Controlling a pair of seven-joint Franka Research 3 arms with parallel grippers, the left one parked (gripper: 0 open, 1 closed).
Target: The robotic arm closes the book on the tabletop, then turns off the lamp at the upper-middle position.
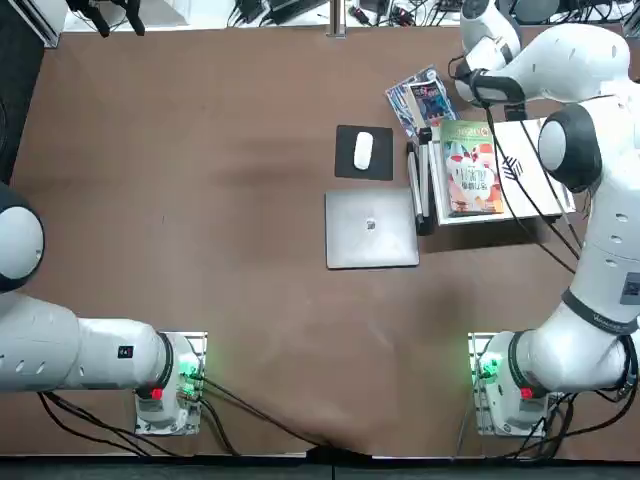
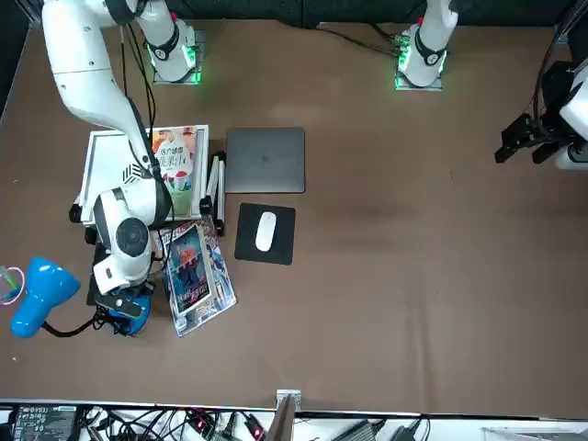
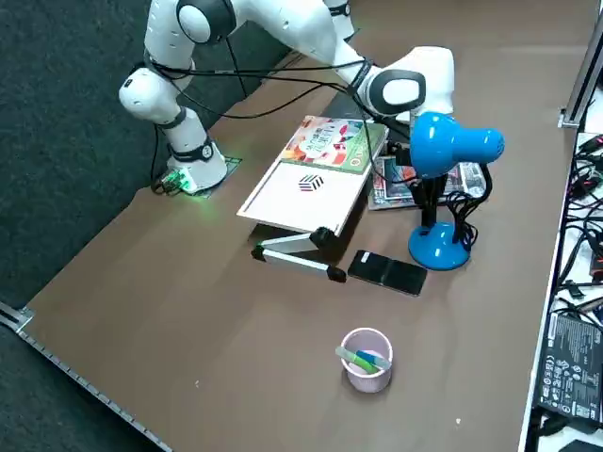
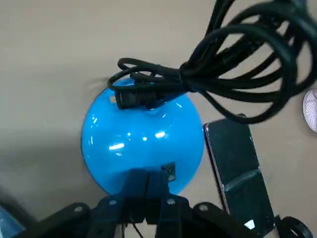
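The book lies closed, green cover up, on the white stand board; it also shows in the side view. The lamp stands at the far right of the tabletop, with a blue round base, black stem and blue head. My right gripper is shut, its fingertips pressed down on the near rim of the base beside a small black switch. From the front, the gripper covers the base. In the top view the arm hides the lamp.
A closed grey laptop, a white mouse on a black pad and blue leaflets lie left of the book. A black phone, a coiled black cable and a pink cup sit by the lamp.
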